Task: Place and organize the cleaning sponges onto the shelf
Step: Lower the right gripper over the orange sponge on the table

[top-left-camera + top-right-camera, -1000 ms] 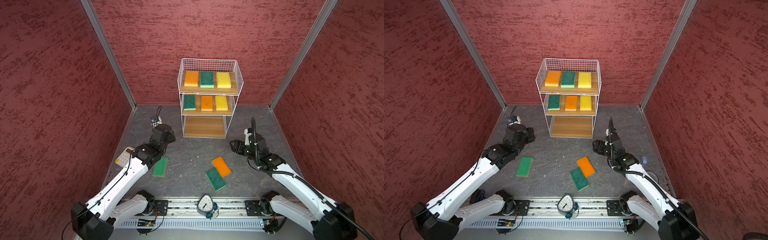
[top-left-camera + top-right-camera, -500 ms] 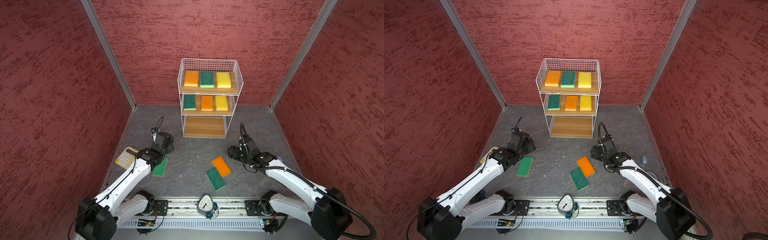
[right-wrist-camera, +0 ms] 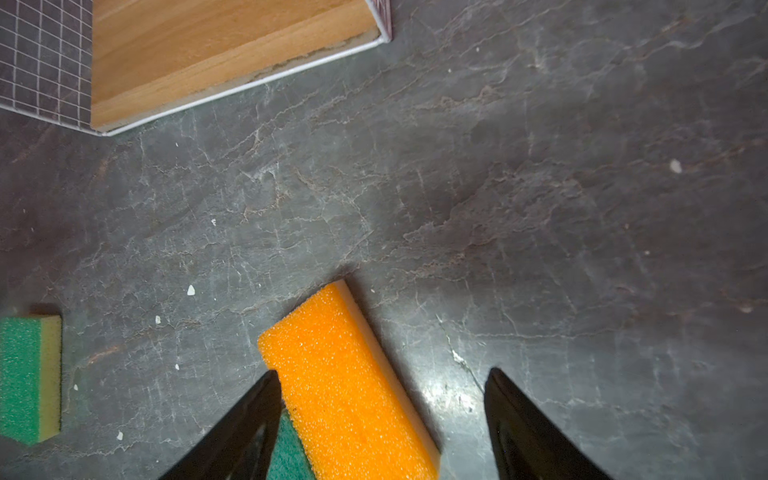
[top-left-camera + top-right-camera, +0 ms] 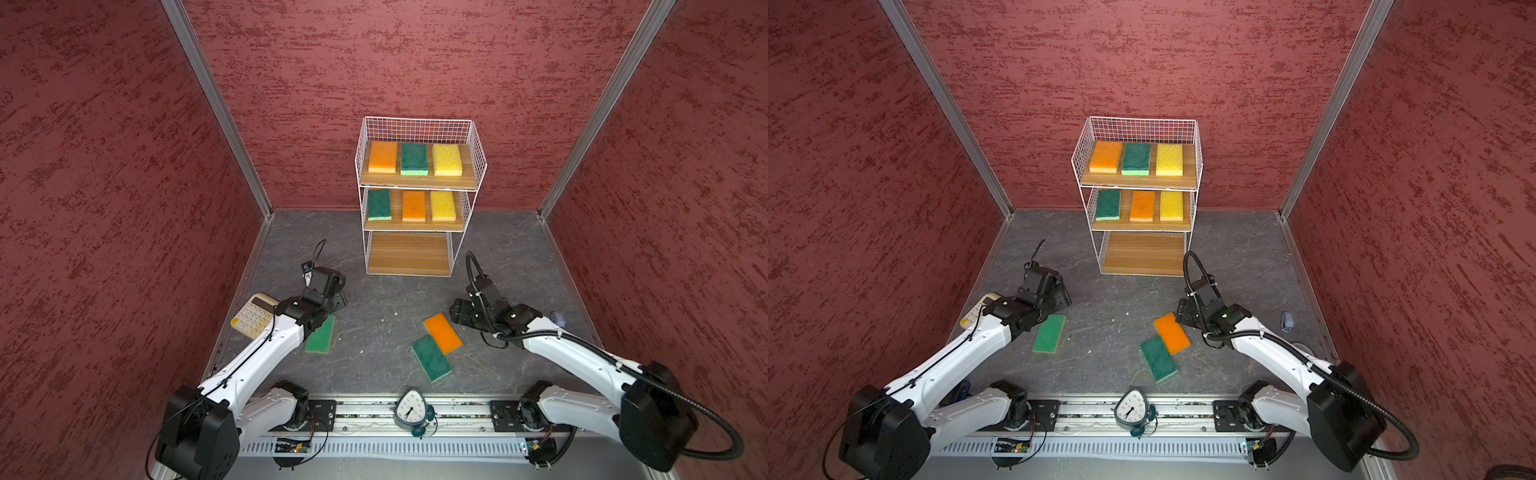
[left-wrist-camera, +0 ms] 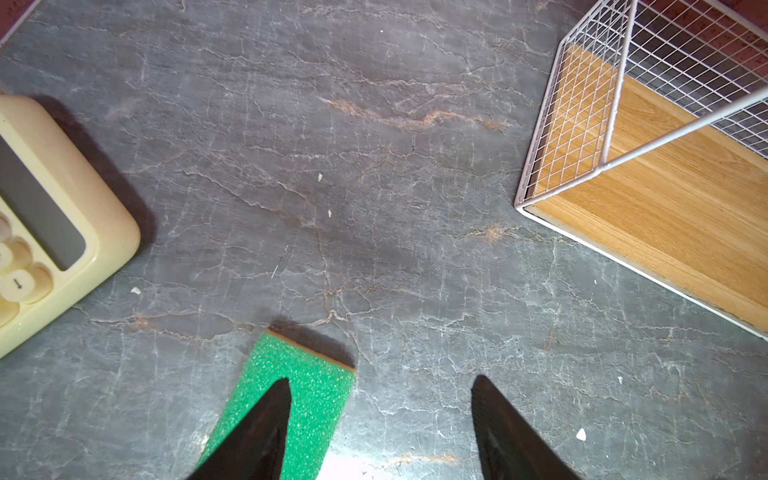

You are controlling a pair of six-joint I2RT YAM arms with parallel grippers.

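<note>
The shelf (image 4: 409,253) (image 4: 1142,253) stands at the back; its top two tiers each hold three sponges, and its bottom board (image 5: 665,208) (image 3: 208,54) is bare. One green sponge (image 4: 320,334) (image 4: 1049,333) (image 5: 299,399) lies on the floor at the left. My left gripper (image 5: 380,378) (image 4: 332,305) is open low over it, with one fingertip above its end. An orange sponge (image 4: 442,332) (image 4: 1171,332) (image 3: 345,386) lies at the right, overlapping another green sponge (image 4: 431,358) (image 4: 1158,358). My right gripper (image 3: 383,370) (image 4: 459,311) is open above the orange sponge's end.
A cream calculator (image 4: 254,318) (image 5: 50,232) lies by the left wall, close to my left arm. A small clock (image 4: 411,411) stands on the front rail. A small blue-grey object (image 4: 559,319) lies near the right wall. Red walls close in three sides.
Both arms have come down and back from near the shelf to the floor sponges. The left jaws have opened wider. The right gripper has come down toward the orange sponge.
</note>
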